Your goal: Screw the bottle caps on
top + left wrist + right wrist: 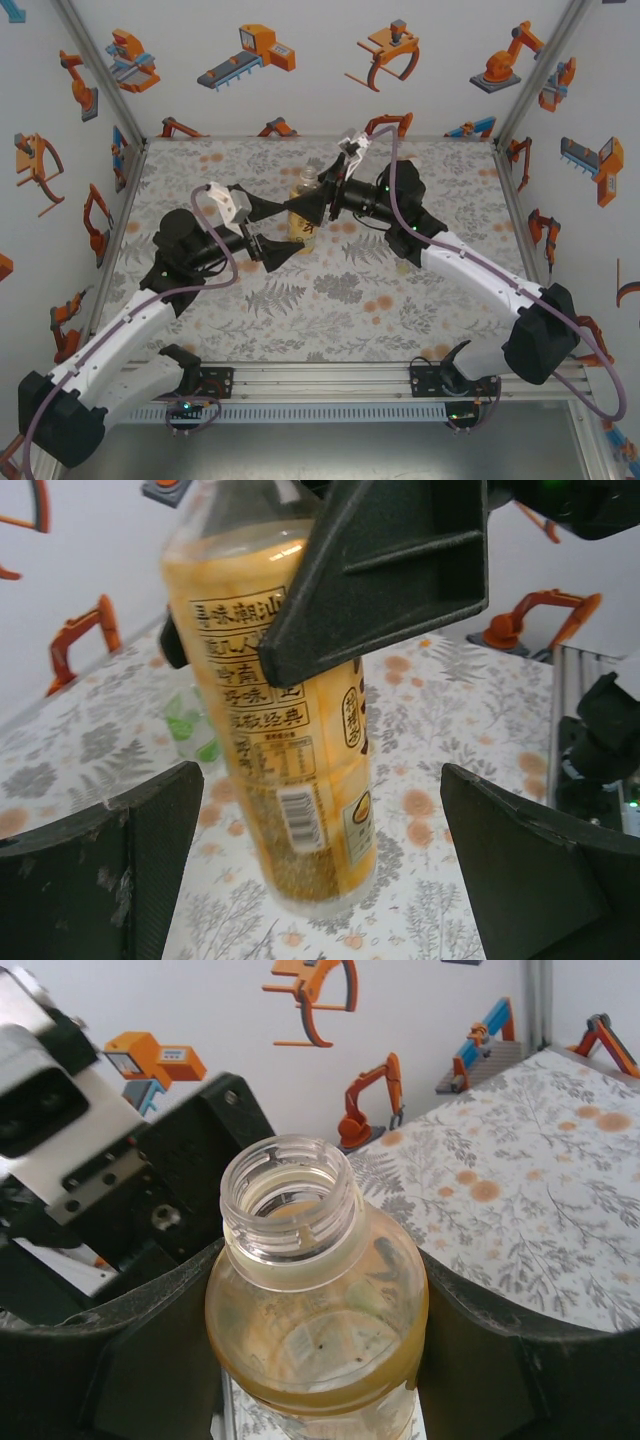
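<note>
Amber-yellow bottle [316, 1350], grey fern-print cloth [330, 300] blotted orange.

Light is bright, even and diffuse, leaving only faint soft shadows on the cloth [330, 290] in the top view, where the frame posts [95, 65] splay outward toward the edges. In the left wrist view the bottle [290, 730] is slightly soft, with pale glare on its shoulder, and the left fingers [100, 870] are sharp. The right wrist view shows its neck sharp, with small highlights on the rim.
</note>
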`<action>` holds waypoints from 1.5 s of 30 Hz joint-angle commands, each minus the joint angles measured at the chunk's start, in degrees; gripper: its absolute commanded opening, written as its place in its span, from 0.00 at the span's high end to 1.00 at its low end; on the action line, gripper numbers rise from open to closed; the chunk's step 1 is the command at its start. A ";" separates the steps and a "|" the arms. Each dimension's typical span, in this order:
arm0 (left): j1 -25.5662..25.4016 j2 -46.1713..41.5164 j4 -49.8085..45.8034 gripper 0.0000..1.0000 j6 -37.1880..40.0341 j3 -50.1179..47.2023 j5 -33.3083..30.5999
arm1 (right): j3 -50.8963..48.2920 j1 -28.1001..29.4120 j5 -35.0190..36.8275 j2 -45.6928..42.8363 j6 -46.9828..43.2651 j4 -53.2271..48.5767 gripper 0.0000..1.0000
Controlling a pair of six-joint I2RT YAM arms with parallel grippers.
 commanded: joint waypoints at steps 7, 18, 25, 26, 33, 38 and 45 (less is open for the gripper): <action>-2.72 6.54 10.98 0.09 -4.47 2.92 1.45 | -0.89 1.14 -1.69 -0.05 7.61 15.10 0.74; -3.04 9.46 11.59 0.31 -4.41 4.84 1.48 | -2.34 1.78 -0.45 -1.45 7.51 16.35 0.76; -3.08 8.92 9.26 0.41 -3.90 4.92 0.69 | -2.95 1.87 -0.28 -1.89 7.29 16.51 0.76; -3.02 8.77 8.84 0.42 -3.75 4.92 0.47 | -3.03 1.87 -0.20 -1.98 7.19 16.54 0.77; -3.08 6.93 4.82 0.53 -1.82 5.02 -3.53 | -4.27 1.87 2.08 -3.00 5.62 16.28 0.52; -2.62 3.56 -2.82 0.57 2.38 6.11 -8.30 | -5.29 1.61 6.77 -5.80 1.91 11.68 0.29; 1.36 -0.15 -16.68 0.60 7.19 10.80 -10.99 | -2.79 1.04 15.98 -11.76 -8.87 -7.30 0.26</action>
